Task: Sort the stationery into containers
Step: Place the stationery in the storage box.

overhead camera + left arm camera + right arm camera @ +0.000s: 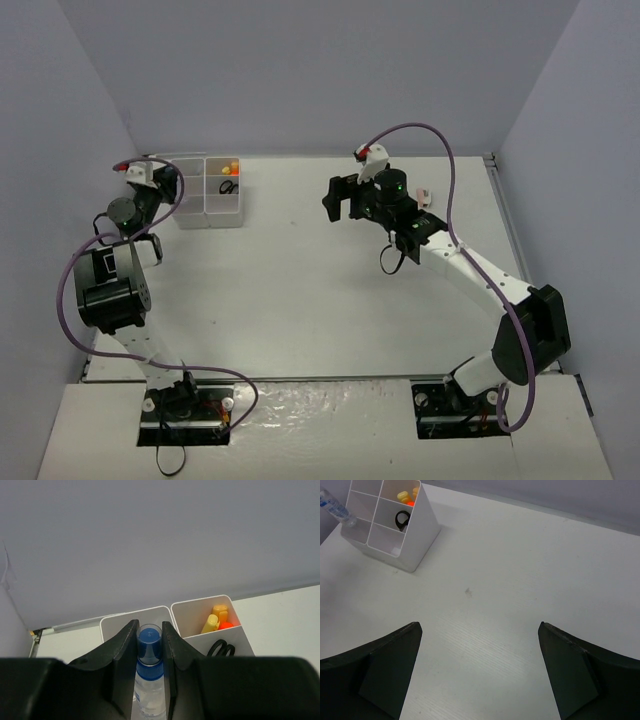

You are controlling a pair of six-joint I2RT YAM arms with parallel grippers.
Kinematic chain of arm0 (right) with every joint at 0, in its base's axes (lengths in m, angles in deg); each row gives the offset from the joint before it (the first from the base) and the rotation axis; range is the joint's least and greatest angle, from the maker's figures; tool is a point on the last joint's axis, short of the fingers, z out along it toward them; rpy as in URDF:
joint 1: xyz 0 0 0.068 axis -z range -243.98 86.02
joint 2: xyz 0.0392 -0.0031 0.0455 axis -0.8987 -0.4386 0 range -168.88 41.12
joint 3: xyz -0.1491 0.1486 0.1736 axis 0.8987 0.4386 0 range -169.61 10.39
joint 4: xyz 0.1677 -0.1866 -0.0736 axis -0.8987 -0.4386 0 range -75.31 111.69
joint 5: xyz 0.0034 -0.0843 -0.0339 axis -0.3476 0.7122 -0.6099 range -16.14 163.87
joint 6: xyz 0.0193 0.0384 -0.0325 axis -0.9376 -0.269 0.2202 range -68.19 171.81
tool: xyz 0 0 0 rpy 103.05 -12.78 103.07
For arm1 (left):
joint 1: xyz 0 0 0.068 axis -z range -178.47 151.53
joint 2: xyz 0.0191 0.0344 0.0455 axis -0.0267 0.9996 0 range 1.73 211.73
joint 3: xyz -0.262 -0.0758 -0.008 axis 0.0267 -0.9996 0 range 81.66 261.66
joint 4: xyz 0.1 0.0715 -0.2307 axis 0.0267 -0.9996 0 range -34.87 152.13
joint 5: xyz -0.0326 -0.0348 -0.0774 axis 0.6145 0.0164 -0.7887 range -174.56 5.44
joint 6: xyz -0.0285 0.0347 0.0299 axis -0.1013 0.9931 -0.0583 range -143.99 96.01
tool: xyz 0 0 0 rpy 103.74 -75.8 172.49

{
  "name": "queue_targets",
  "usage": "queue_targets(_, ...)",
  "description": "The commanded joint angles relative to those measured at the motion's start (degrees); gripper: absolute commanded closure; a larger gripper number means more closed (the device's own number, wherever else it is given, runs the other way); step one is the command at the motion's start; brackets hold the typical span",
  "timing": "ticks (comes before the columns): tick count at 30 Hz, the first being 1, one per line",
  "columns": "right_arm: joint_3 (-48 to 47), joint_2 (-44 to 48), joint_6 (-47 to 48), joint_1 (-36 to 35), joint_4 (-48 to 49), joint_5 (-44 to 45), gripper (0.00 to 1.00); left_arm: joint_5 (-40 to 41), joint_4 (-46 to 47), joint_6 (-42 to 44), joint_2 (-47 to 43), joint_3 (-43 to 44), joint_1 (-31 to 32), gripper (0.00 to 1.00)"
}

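Broad white table (300, 300) stretches open at centre and right; the tray (210, 216) sits far left by the back wall (320, 70). Left gripper (150, 628) clamps a clear, blue-capped bottle (149, 685) at the tray's left side; right gripper (479, 626) gapes wide.

Blue, yellow and orange against white, black and lilac.
My left fingers (122, 662) are matte black, and the bottle (150, 695) is clear with a blue cap (149, 639) and blue collar. The organizer tray (197, 605) is plain translucent white. Inside it are yellow pieces (214, 620), a bright orange tip (226, 625) beside them, and glossy black scissors handles (221, 649). Around the tray the table (520, 570) is white with faint grain streaks, and the wall (150, 540) behind it is pale lilac-grey. My right fingers (385, 670) are black too, and the cable (408, 125) is purple.
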State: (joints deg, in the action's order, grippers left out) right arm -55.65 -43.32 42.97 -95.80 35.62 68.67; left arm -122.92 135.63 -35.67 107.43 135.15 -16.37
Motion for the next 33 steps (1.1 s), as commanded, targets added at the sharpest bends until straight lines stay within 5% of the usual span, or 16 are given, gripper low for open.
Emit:
queue_targets(1, -0.4, 3.8, -0.6, 0.5, 4.0, -1.0, 0.00, -2.3, 3.9, -5.1, -5.3, 1.3, -0.6, 1.00)
queue_targets(17, -0.9, 3.9, -1.8, 2.8, 2.1, 0.8, 0.00, -3.6, -2.2, -0.9, -2.4, 1.0, -0.5, 1.00)
queue_targets(20, -2.2, 2.0, -3.1, 6.0, -1.1, 2.6, 0.12, -3.1, -2.1, 0.5, -1.7, 0.3, -0.5, 1.00)
queue_targets(28, -7.4, -9.6, -12.4, 21.8, -8.9, 10.1, 0.57, -2.5, -4.2, 1.6, -1.0, 0.2, -0.4, 0.59)
queue_targets(33, -17.5, -21.2, -14.3, 30.5, -12.3, 6.3, 0.63, -1.9, -8.3, 1.3, -2.7, 1.5, -0.4, 0.40)
